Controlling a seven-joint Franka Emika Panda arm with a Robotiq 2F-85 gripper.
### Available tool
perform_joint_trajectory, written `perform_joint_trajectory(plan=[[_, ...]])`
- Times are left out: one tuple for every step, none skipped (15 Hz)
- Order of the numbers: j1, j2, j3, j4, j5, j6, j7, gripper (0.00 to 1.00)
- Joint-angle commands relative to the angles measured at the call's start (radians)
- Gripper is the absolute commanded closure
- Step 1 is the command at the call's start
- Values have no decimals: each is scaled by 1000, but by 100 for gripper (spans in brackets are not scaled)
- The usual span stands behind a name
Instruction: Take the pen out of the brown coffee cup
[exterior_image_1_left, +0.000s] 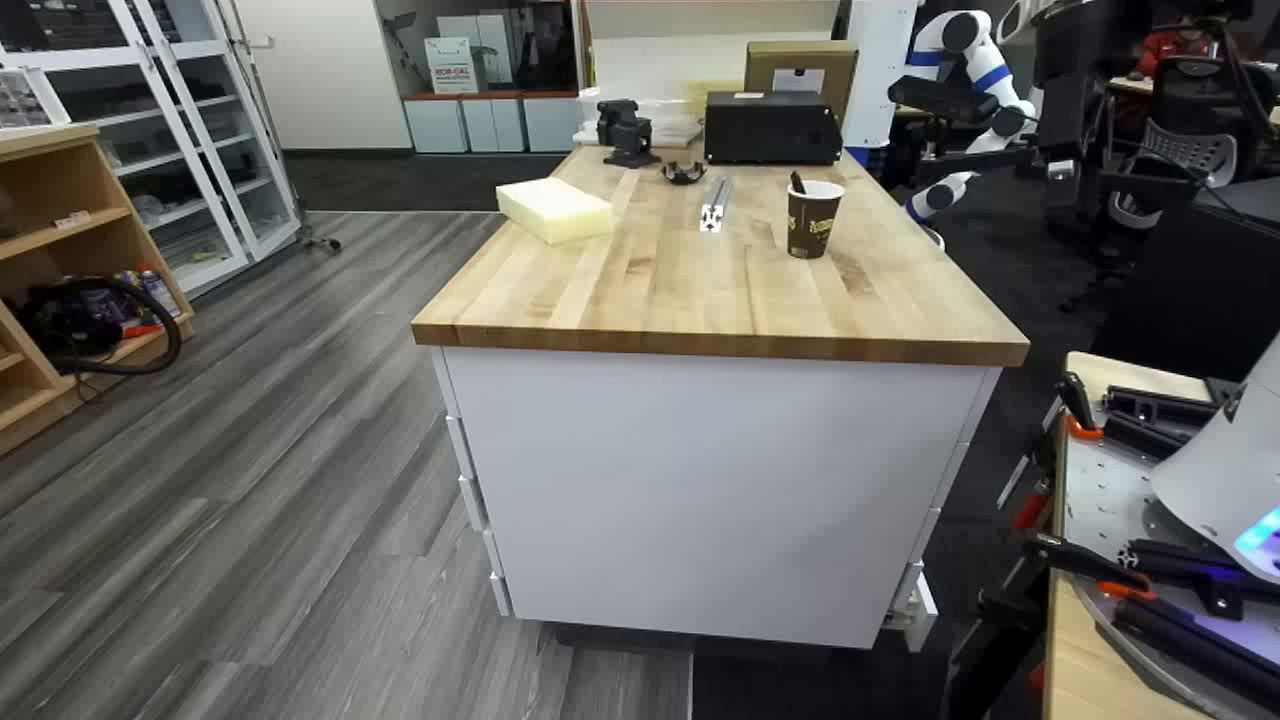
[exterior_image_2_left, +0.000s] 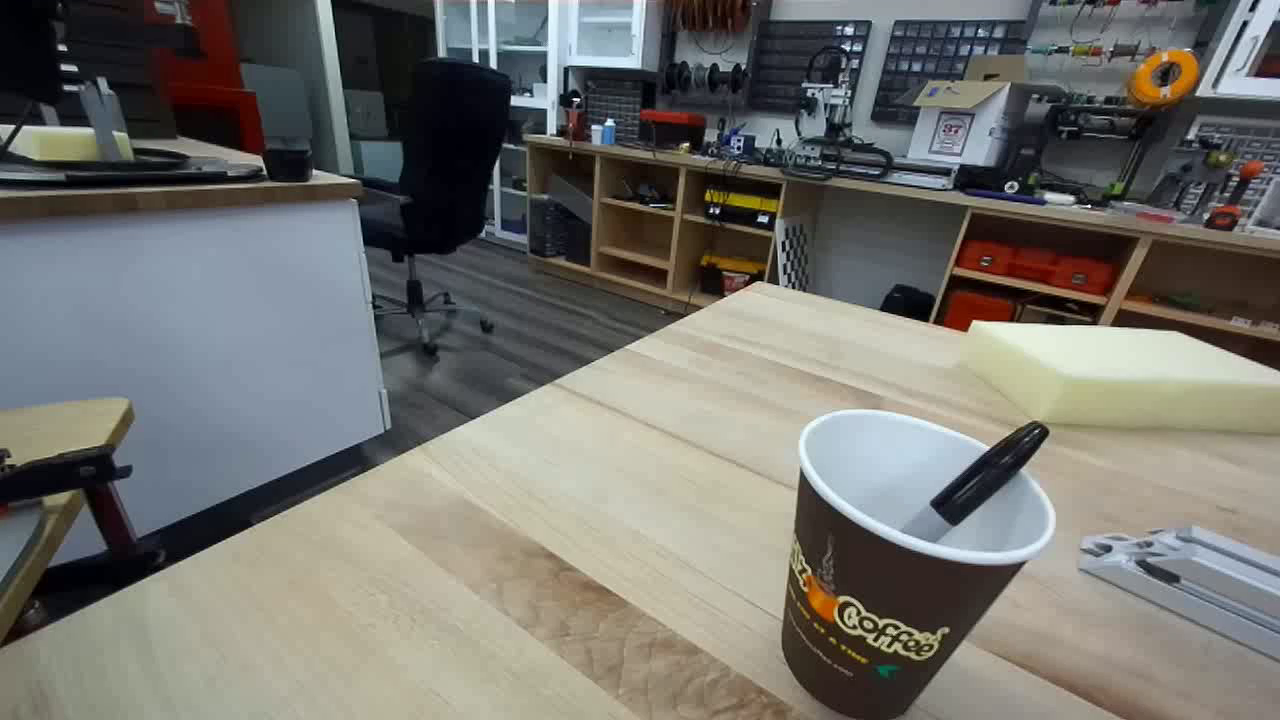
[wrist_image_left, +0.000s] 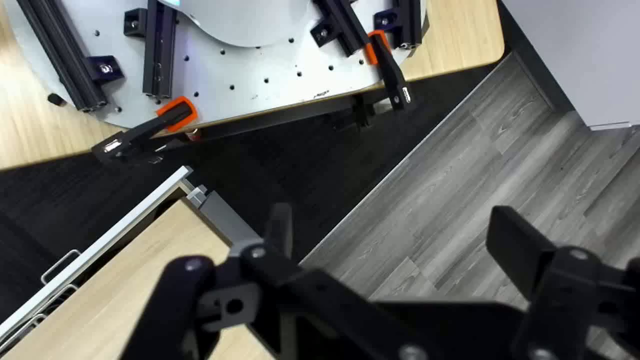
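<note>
The brown coffee cup (exterior_image_1_left: 812, 228) stands upright on the wooden worktop (exterior_image_1_left: 660, 290), near its right side in an exterior view. It also shows close up in an exterior view (exterior_image_2_left: 890, 610), with a white inside and rim and a coffee logo. The pen (exterior_image_2_left: 990, 473) leans inside it, its black end sticking out above the rim; its lower part is hidden by the cup wall. The pen's dark tip also shows in an exterior view (exterior_image_1_left: 797, 182). My gripper (wrist_image_left: 392, 225) is open and empty over the floor, away from the cup. Cup and pen are out of the wrist view.
A pale yellow foam block (exterior_image_1_left: 555, 209), a metal rail (exterior_image_1_left: 716, 203), a black box (exterior_image_1_left: 772, 128) and a dark device (exterior_image_1_left: 626, 133) share the worktop. Clamps with orange pads (wrist_image_left: 177, 114) stick out from my base plate (wrist_image_left: 240, 75). A worktop corner (wrist_image_left: 165, 260) lies below left in the wrist view.
</note>
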Motion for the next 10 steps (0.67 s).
perform_joint_trajectory(plan=[[-24,4,22,2,13,-4,-14,0],[-24,4,22,2,13,-4,-14,0],[-24,4,22,2,13,-4,-14,0],[-24,4,22,2,13,-4,-14,0],[-24,4,22,2,13,-4,-14,0],[-24,4,22,2,13,-4,-14,0],[-33,14,12,15,4,-11,-20,0],[-44,22,10,29,-15,-20,-19,0],[-57,29,8,43,-37,-29,-19,0],[-74,39,11,61,-68,-36,-14,0]])
